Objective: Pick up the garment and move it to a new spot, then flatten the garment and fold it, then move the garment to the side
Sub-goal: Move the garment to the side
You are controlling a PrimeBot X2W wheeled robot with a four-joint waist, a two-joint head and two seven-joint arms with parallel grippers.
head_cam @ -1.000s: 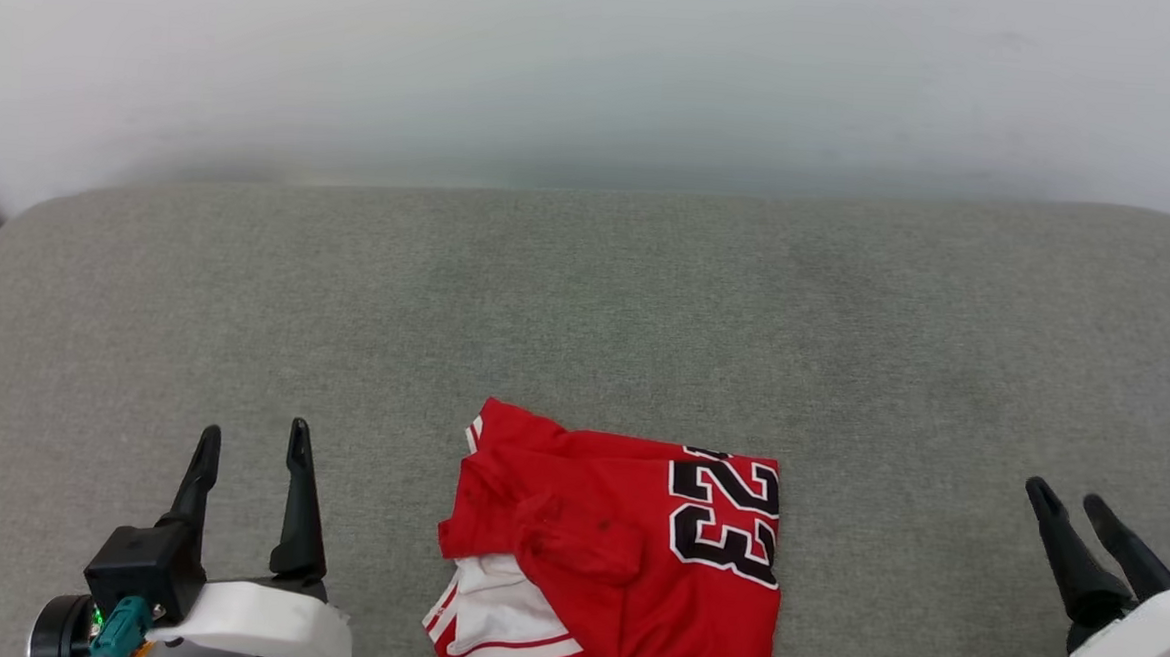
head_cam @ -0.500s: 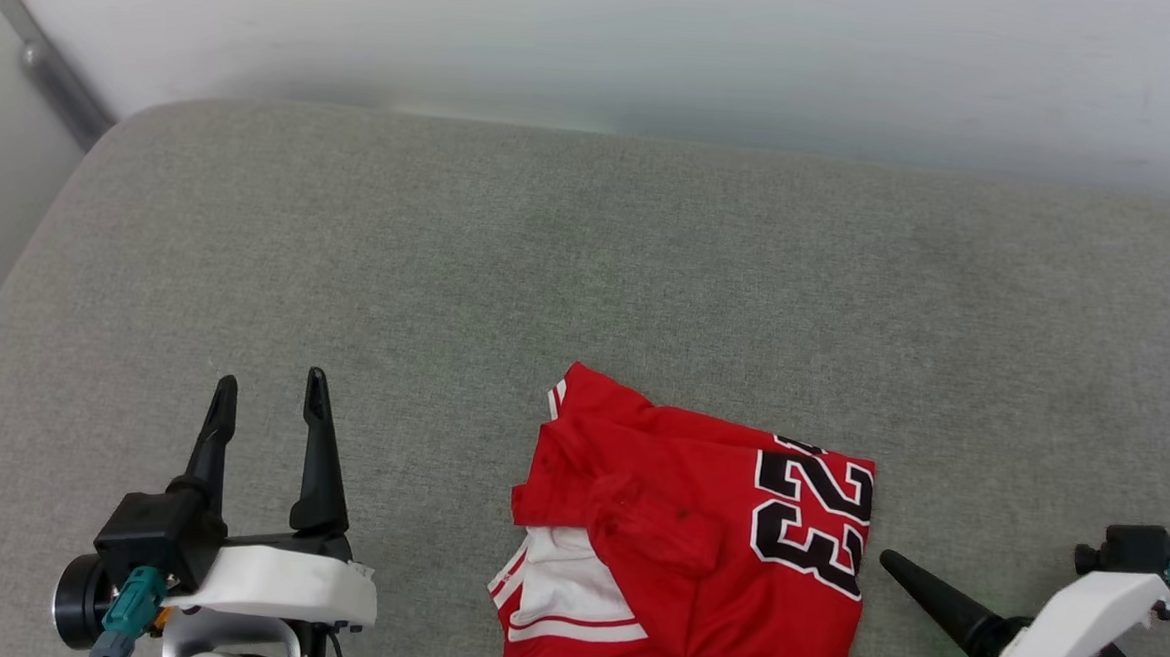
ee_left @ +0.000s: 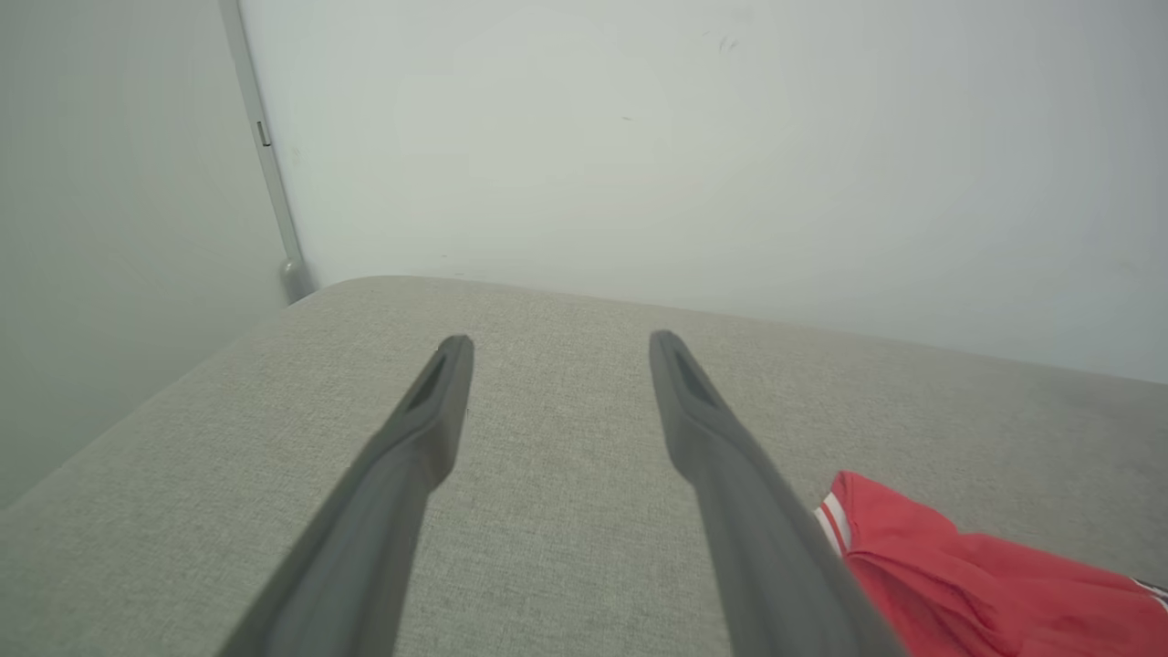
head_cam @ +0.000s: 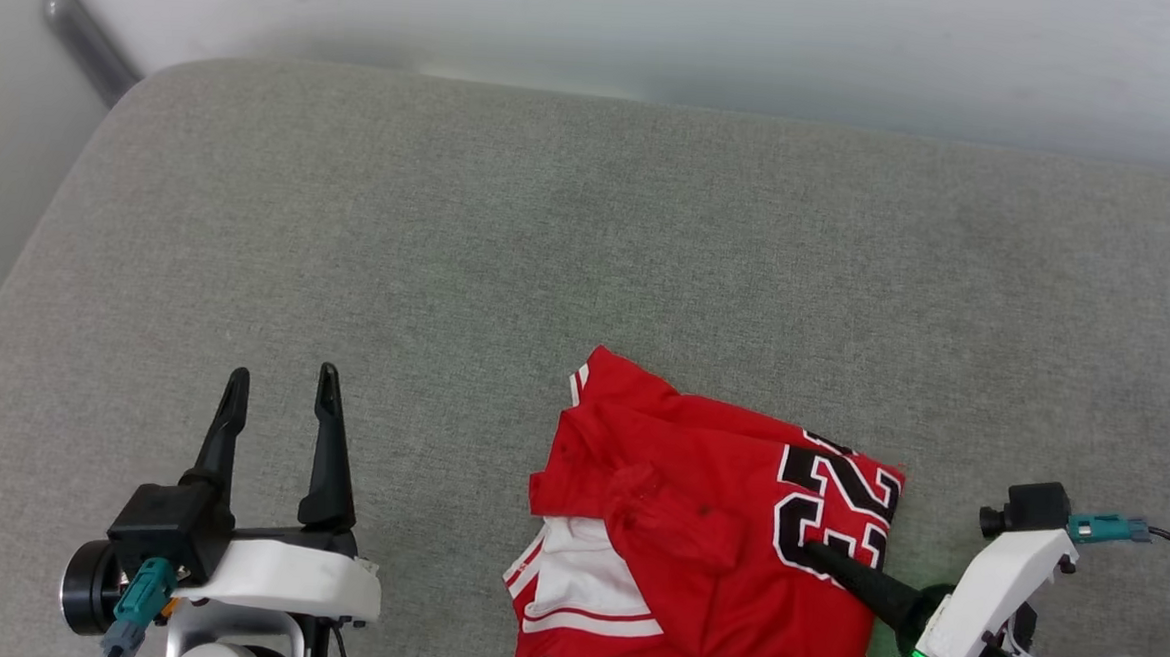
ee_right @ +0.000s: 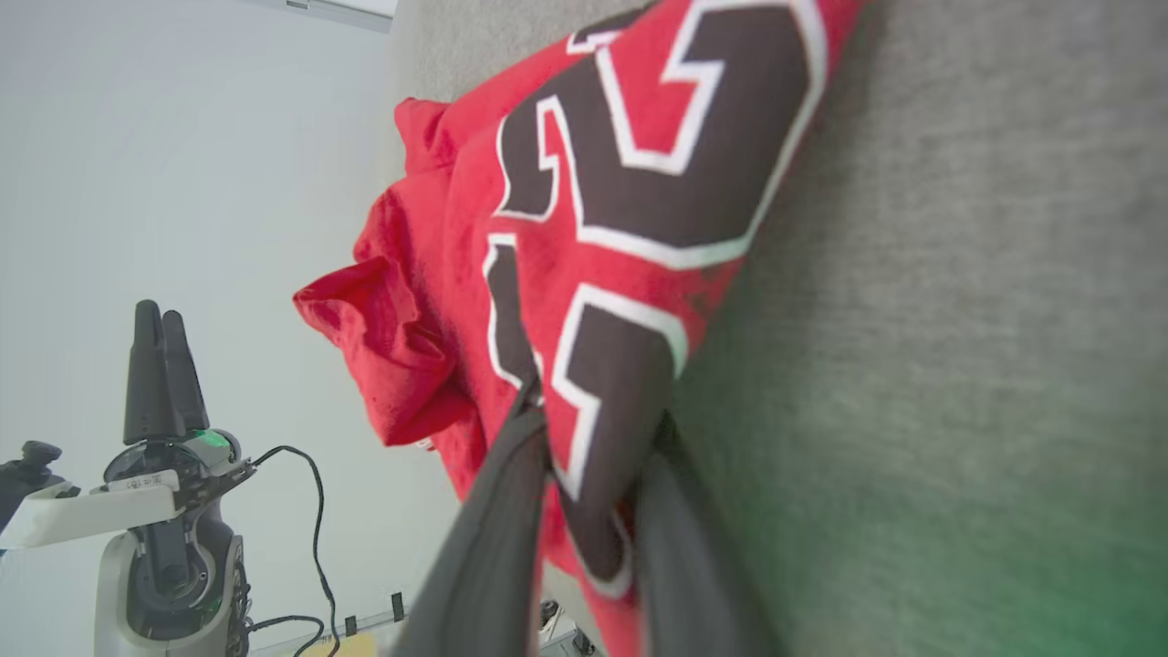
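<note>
One right gripper finger hides under the red jersey, pinching its numbered edge; my left gripper gapes wide over grey cushion.

A grey fabric cushion meets a pale wall.

garment on cushion, wall behind, left gripper to garment's left

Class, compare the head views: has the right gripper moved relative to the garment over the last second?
Yes. The right gripper has swung left onto the numbered edge of the garment; earlier it stood clear to its right.
</note>
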